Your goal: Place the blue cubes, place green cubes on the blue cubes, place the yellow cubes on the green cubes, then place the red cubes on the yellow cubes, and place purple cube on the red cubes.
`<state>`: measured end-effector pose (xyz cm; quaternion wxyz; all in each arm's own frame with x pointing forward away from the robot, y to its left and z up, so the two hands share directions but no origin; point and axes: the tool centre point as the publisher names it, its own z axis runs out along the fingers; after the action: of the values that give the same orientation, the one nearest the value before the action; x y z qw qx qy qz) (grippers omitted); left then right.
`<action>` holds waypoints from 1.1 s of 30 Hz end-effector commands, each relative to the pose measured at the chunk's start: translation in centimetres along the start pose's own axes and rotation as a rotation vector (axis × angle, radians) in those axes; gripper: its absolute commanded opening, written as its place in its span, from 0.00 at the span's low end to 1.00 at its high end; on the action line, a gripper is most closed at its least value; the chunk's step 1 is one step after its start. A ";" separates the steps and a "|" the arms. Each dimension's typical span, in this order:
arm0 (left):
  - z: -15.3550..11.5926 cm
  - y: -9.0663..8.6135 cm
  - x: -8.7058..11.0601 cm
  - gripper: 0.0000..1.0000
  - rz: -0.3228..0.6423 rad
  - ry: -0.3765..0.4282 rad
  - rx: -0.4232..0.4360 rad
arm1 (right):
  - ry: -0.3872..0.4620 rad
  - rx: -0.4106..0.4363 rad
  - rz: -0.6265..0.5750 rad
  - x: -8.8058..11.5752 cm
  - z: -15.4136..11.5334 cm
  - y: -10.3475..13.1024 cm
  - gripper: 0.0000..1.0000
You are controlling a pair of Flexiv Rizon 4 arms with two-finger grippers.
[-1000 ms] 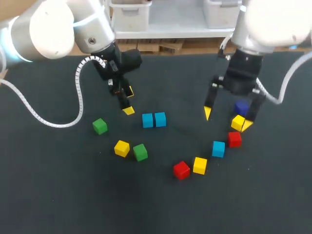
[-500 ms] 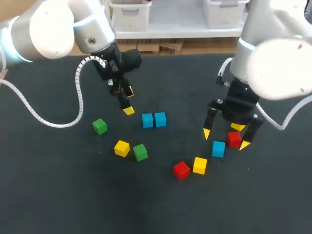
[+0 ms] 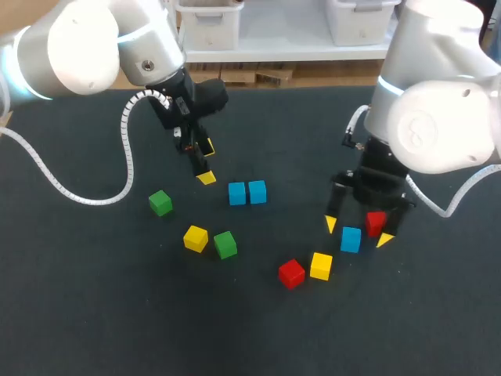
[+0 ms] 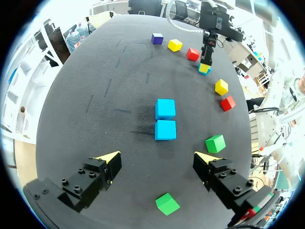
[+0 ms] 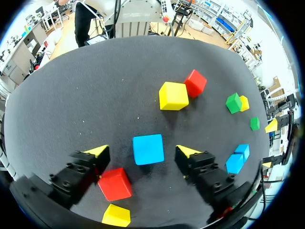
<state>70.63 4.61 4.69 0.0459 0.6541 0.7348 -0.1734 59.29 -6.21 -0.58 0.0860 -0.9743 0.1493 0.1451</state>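
The right jaws hang released over the worktop (image 3: 94, 298), with a blue cube (image 5: 147, 149) between the tips, touching neither. A red cube (image 5: 114, 183) sits just beside one finger. The left jaws, also released, hover with two almost touching blue cubes (image 4: 165, 130) ahead of them.

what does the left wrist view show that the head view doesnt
Only the left wrist view: the purple cube and its yellow neighbour at the table's far edge; the head view shows neither.
Only the head view: the yellow cube beside a green cube; the left wrist view shows that green one without it.
Both: the almost touching blue pair, and the right hand, open around a lone blue cube.
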 end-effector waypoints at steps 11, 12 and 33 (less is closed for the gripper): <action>0.0 -0.1 0.1 1.00 0.002 -0.002 -0.002 | -0.022 -0.011 -0.006 0.2 -0.1 -0.5 0.00; 0.0 -0.1 0.1 1.00 0.002 -0.002 -0.002 | -0.022 -0.012 -0.004 0.1 -0.1 -0.5 0.00; 0.0 -0.1 0.1 1.00 0.002 -0.002 -0.002 | 0.064 0.029 0.714 -0.4 -5.2 -5.4 0.00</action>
<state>70.62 4.61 4.69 0.0459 0.6541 0.7348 -0.1733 61.71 -2.83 4.81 0.0557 -0.9078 0.3895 0.1451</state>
